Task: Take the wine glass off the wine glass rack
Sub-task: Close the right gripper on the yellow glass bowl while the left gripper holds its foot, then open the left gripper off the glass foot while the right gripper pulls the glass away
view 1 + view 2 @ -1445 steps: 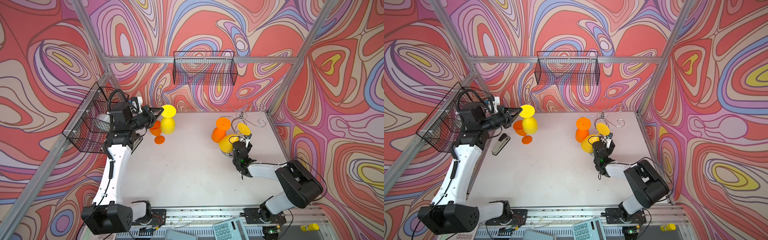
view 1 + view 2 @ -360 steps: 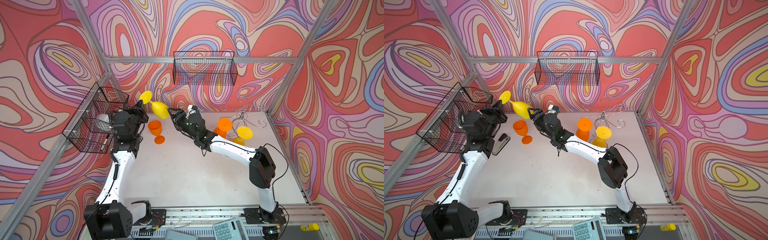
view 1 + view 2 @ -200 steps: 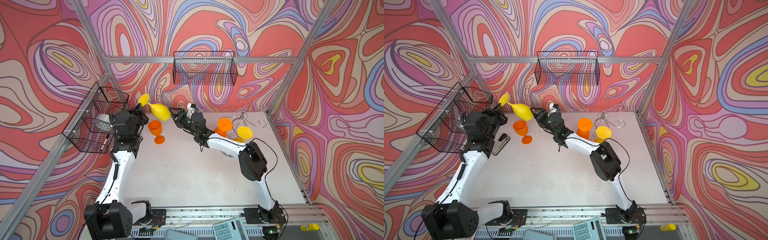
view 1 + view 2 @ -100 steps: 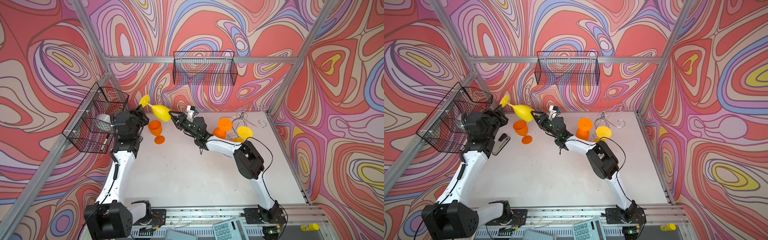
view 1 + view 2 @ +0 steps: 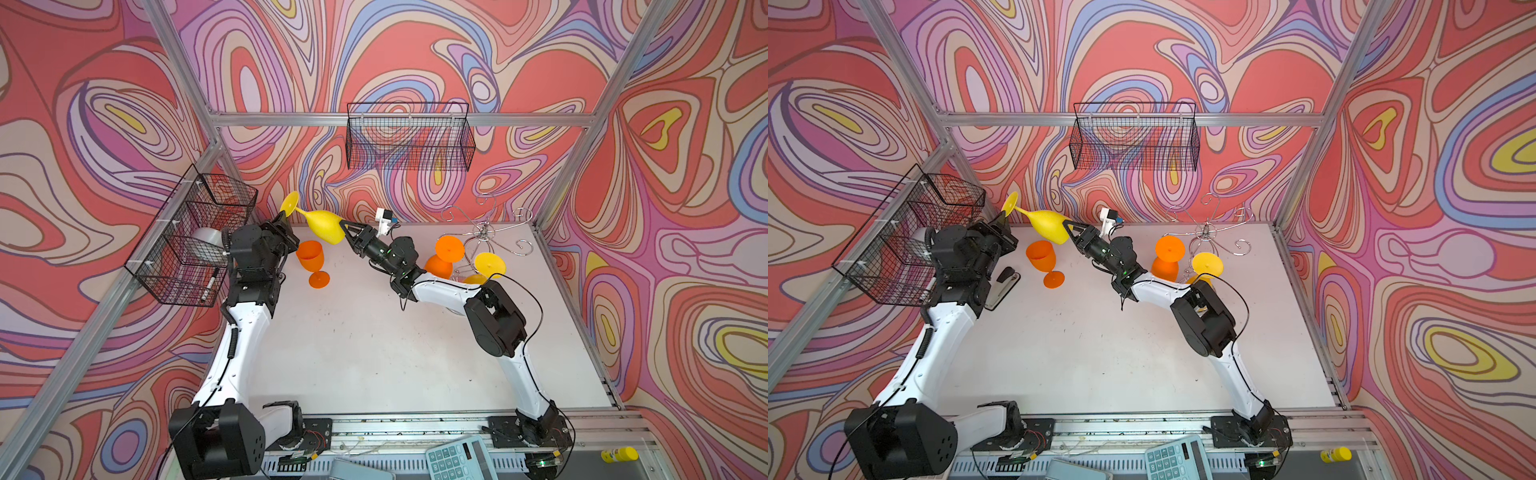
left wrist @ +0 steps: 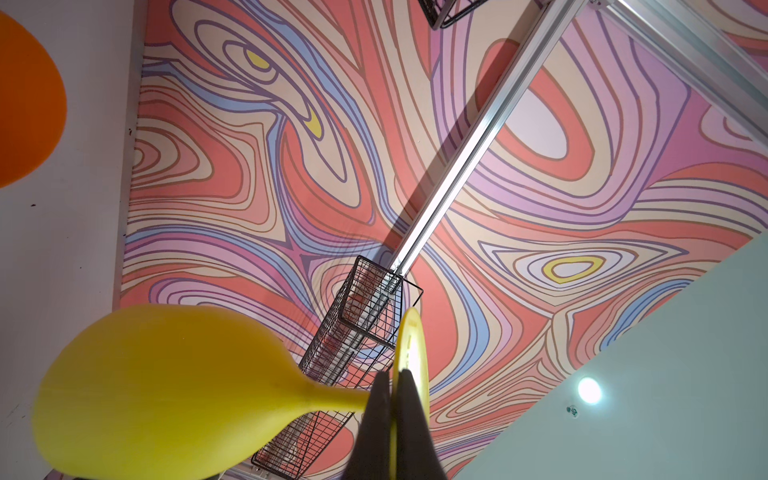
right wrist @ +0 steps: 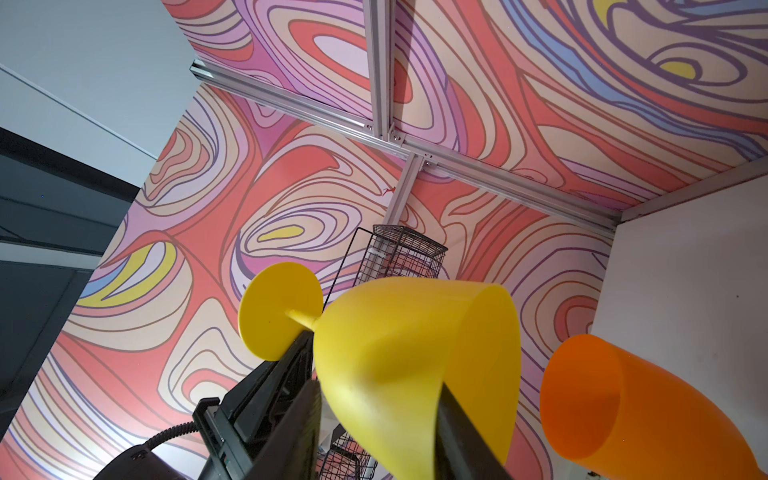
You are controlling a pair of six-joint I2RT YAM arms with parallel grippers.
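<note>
I judge this to be a handover in the air. The left tool is clamped on the thin, flat foot of the glass. This grip should not loosen or move until the other side has the glass for sure.

The glass is off the rack. It hangs above the back left part of the worktop, almost lying, with the foot toward the left wall and the mouth toward the middle. Just below it stands an upright orange glass, so I must not let the bowl sink.

The right tool has one jaw inside the bowl and one outside, at the rim; I cannot tell whether they press on it yet. I would shut them slowly, because the bowl is round and smooth and may slip out. Only then would I open the left one.

The rack stands at the back right, well apart.

The glass is plain yellow and looks like plastic. It has a tulip bowl, a narrow stem and a flat round foot.
</note>
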